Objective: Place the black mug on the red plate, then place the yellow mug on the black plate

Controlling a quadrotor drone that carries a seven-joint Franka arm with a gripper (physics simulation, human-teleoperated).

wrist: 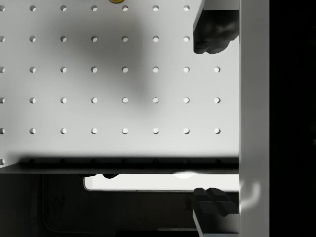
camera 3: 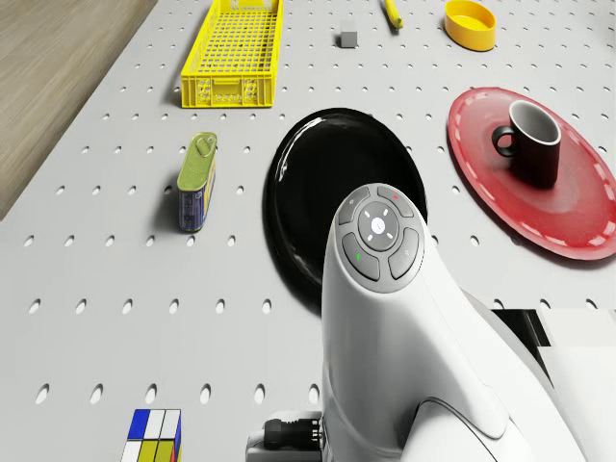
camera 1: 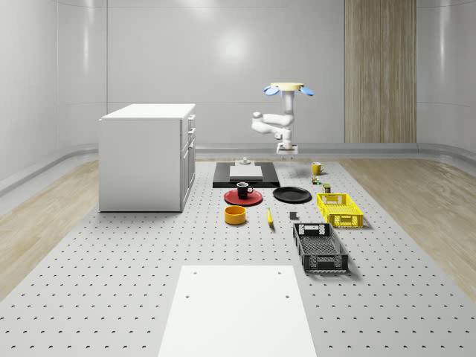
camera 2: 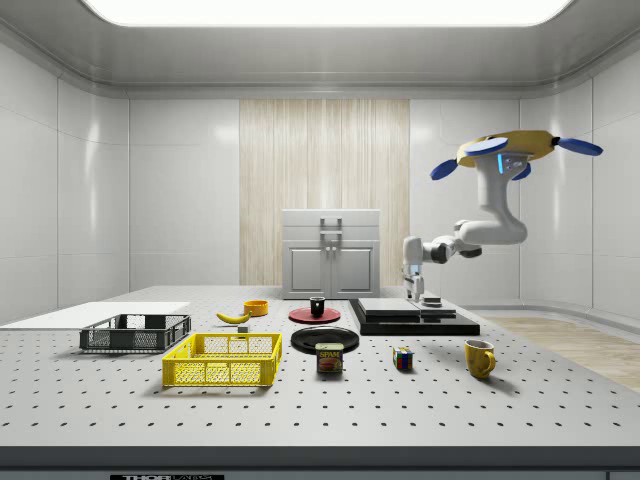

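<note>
Drone (camera 2: 505,150): yellow-bodied quadrotor with blue rotors, hovering high above the far end of the perforated white table (camera 1: 111,282), over the strip between the black slab and the yellow mug.
Arm (camera 1: 274,123): white, jointed, bent down from the drone toward the black slab.
Gripper (wrist: 213,121): pointing straight down over the edge of the flat black slab (camera 1: 246,178), dark fingertips (wrist: 212,37) spread wide apart, nothing between them.
Black mug (camera 1: 243,190): glossy, white inside, standing upright on the round red plate (camera 1: 232,198).
Yellow mug (camera 2: 479,357): upright on the bare table, well apart from the round glossy black plate (camera 3: 318,173), at the side view's right.
Black plate: bare, just beside the red plate.
Nearby on the table: green tin can (camera 3: 195,181) and coloured puzzle cube (camera 3: 151,437), between the yellow mug and the black plate.
Further along: yellow mesh crate (camera 1: 339,209), black mesh crate (camera 1: 319,248), yellow bowl (camera 1: 236,215), banana (camera 2: 233,317).
At the whole-scene view's left: white cabinet (camera 1: 146,156).
</note>
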